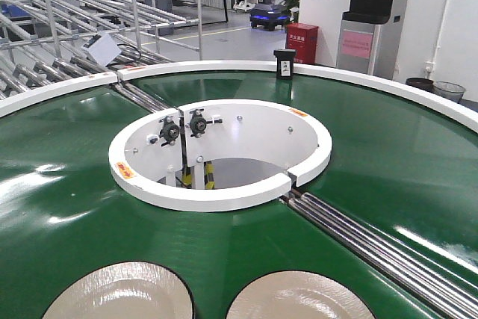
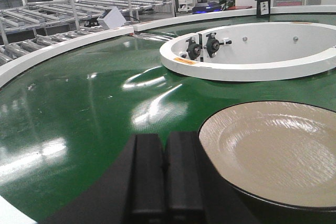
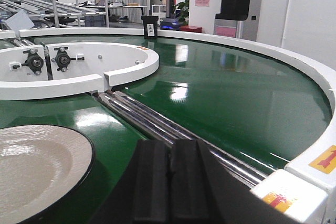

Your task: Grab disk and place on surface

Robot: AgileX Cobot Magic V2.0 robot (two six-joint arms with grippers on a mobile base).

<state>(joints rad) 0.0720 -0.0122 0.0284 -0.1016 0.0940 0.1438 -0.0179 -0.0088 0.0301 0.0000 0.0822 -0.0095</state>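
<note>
Left gripper (image 2: 165, 144): jaws pressed together, empty; disk (image 2: 273, 150) lies ahead-right of them on green belt (image 2: 79, 103). Right gripper (image 3: 169, 149): jaws together too; second disk (image 3: 37, 166) ahead-left.

The room is bright, with light coming from above. The shiny green belt (image 1: 67, 207) has white glare spots left and right of the white ring (image 1: 224, 199). The disk (image 2: 273, 150) in front of the ring shines softly. Shadows are faint. Racks (image 1: 45, 42) behind the ring look a bit fuzzy. The pictures are mostly sharp.
</note>
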